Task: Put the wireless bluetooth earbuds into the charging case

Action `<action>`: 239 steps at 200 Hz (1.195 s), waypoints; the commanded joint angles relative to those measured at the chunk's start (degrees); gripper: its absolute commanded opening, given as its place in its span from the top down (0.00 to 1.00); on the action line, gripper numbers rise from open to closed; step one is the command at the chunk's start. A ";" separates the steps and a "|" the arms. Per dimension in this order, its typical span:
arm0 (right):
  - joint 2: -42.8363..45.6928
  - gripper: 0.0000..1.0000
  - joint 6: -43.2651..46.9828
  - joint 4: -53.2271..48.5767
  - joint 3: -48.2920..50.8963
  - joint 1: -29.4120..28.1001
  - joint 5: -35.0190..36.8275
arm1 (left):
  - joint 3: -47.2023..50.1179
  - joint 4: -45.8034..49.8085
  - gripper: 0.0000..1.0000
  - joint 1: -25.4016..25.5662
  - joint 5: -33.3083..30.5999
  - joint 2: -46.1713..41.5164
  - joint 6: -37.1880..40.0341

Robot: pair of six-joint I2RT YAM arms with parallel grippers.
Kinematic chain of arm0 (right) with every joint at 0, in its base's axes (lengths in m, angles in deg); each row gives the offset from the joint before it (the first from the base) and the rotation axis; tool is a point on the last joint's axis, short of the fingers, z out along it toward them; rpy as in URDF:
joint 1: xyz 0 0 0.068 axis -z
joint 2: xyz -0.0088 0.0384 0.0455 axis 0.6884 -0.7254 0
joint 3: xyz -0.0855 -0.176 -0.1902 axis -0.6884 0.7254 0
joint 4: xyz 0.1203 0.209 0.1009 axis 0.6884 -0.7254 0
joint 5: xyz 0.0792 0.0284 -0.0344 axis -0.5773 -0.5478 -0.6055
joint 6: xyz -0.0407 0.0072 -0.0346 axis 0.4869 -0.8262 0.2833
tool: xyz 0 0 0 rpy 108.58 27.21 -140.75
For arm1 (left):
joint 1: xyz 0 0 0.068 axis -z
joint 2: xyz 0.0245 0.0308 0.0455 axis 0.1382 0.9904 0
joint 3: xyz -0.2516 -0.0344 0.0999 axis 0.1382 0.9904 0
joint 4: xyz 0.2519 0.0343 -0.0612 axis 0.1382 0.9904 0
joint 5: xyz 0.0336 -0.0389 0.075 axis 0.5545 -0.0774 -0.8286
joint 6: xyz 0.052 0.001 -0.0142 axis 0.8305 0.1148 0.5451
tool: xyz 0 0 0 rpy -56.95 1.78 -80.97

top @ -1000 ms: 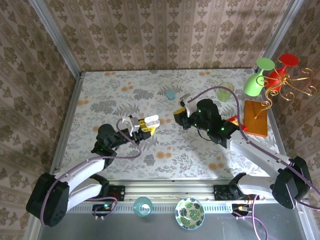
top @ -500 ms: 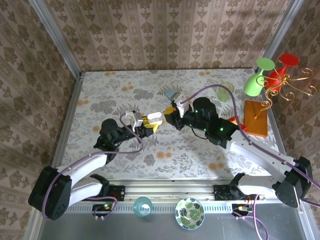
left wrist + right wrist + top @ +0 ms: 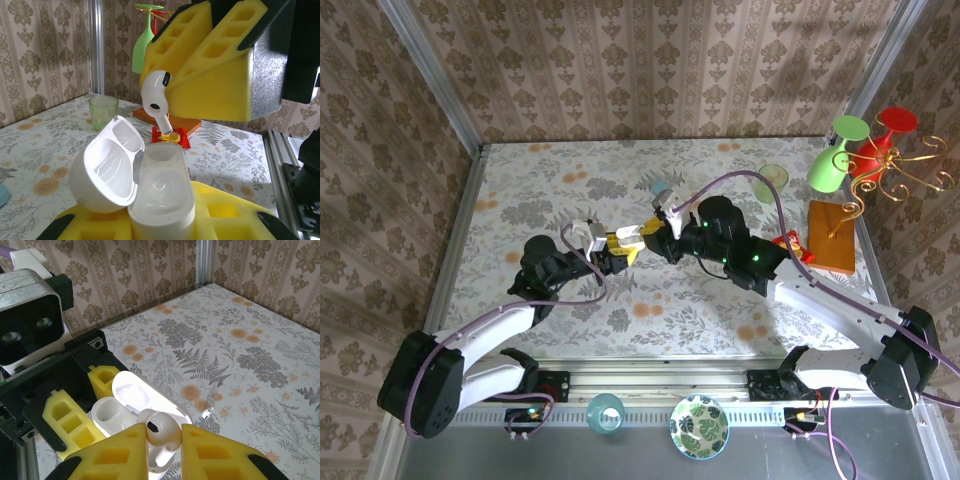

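Note:
My left gripper is shut on the charging case, holding it upright with its lid swung open to the left and both wells empty. My right gripper is shut on one white earbud, pinched between its yellow foam fingers. That earbud hangs just above the case's far end, stem pointing down, apart from it. In the top view the two grippers meet at mid-table, the right gripper beside the case. A second earbud lies on the table beyond the case.
A teal lump lies behind the grippers. At the right stand a small green glass, a green wine glass, a red one, an orange board and a red-yellow wrapper. A patterned bowl and teal cup sit at the front rail.
My right gripper has travelled left with the earbud until it is over the case. My left gripper has shifted slightly right and up, still holding the open case.

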State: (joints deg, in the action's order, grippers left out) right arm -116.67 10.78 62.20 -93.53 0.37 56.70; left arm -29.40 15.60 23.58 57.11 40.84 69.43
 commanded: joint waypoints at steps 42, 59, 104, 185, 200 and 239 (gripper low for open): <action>-2.35 0.81 1.48 1.86 -0.74 -0.46 -0.47 | -2.38 -1.64 0.95 0.55 1.85 0.06 -2.12; -2.30 0.81 1.74 1.70 -0.50 -0.46 0.02 | -2.20 -1.82 0.95 0.55 1.52 -0.03 -2.27; -1.42 0.81 2.30 1.06 0.20 -0.43 0.51 | -1.94 -1.64 0.95 0.38 0.54 -0.45 -1.84; 0.02 0.81 2.05 1.59 1.46 -0.45 -1.43 | -1.69 -1.73 0.95 0.01 -0.09 -0.47 -1.97; 0.27 0.81 2.18 1.51 1.61 -0.46 -1.10 | -1.59 -1.88 0.95 -0.06 -0.13 -0.63 -2.08; 0.30 0.80 2.27 1.07 1.51 -0.44 -1.15 | -1.51 -2.05 0.95 -0.15 0.24 -0.84 -2.02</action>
State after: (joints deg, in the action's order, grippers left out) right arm -117.59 12.06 62.64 -92.43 0.32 56.26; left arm -29.79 15.99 23.56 56.89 40.82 68.29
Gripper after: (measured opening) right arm 0.194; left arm 0.230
